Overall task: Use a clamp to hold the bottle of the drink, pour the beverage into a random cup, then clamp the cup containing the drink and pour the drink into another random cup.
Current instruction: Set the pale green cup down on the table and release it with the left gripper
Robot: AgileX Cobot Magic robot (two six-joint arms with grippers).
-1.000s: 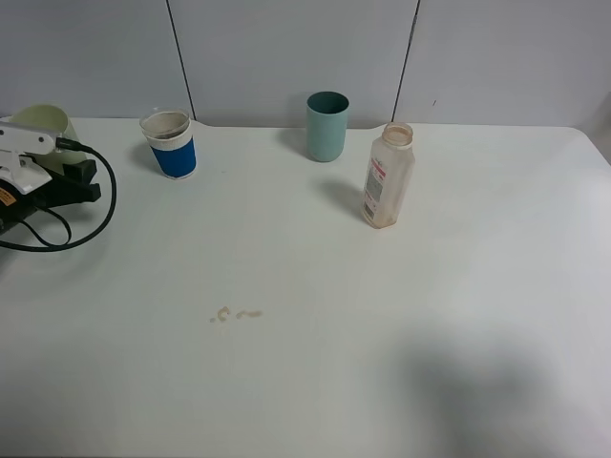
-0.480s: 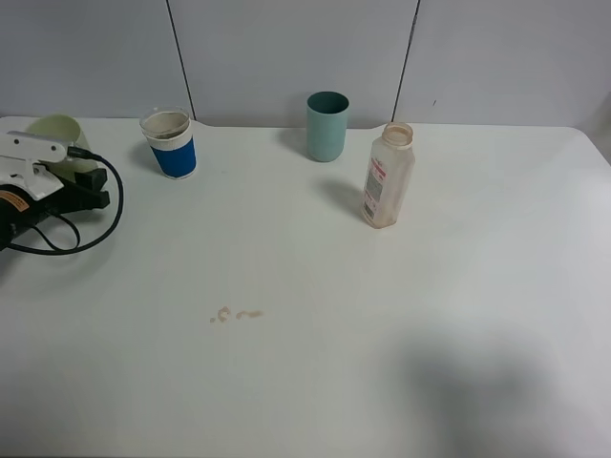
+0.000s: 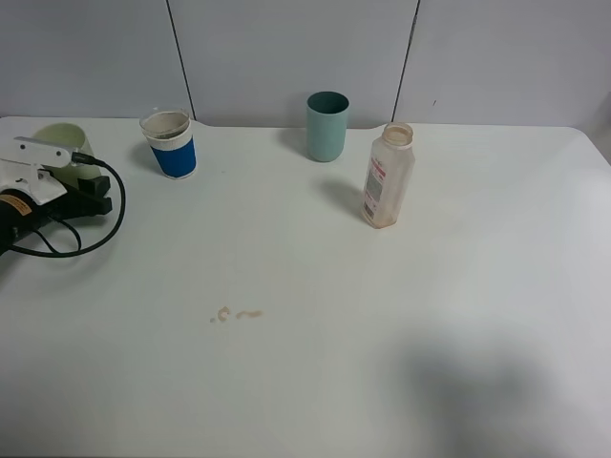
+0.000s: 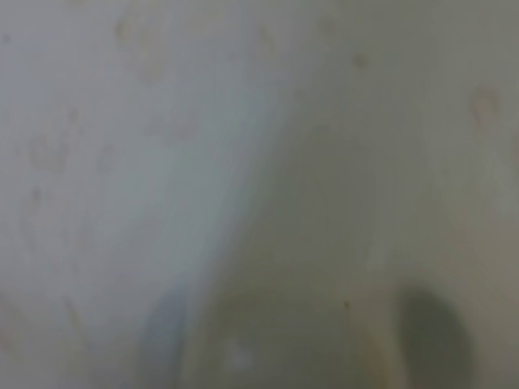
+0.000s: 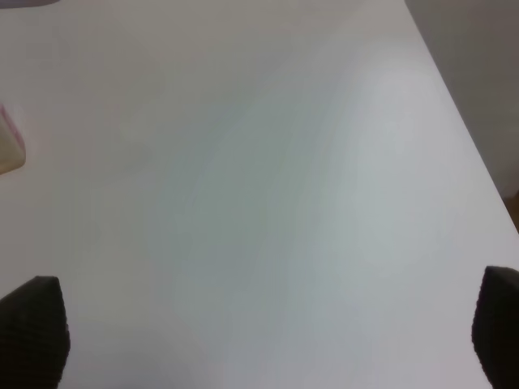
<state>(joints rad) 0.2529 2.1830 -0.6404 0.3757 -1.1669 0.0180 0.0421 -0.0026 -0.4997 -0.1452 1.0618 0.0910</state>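
Pale-green cup (image 3: 59,136) at table's nine o'clock, against left gripper (image 3: 91,194), grip unreadable | right gripper (image 5: 259,340) released | risk: tipping, spill.

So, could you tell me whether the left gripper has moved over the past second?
Yes. The left gripper has shifted toward the blue paper cup, carrying the pale green cup along.

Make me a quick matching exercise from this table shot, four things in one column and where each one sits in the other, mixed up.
Things:
1. blue cup
2. teal cup
3. bottle
4. pale green cup

Places:
A. far left, at the left gripper
B. back centre
C. right of centre, nearer than the teal cup
D. back left

Pairs: 1-D, 2-B, 3-C, 4-A
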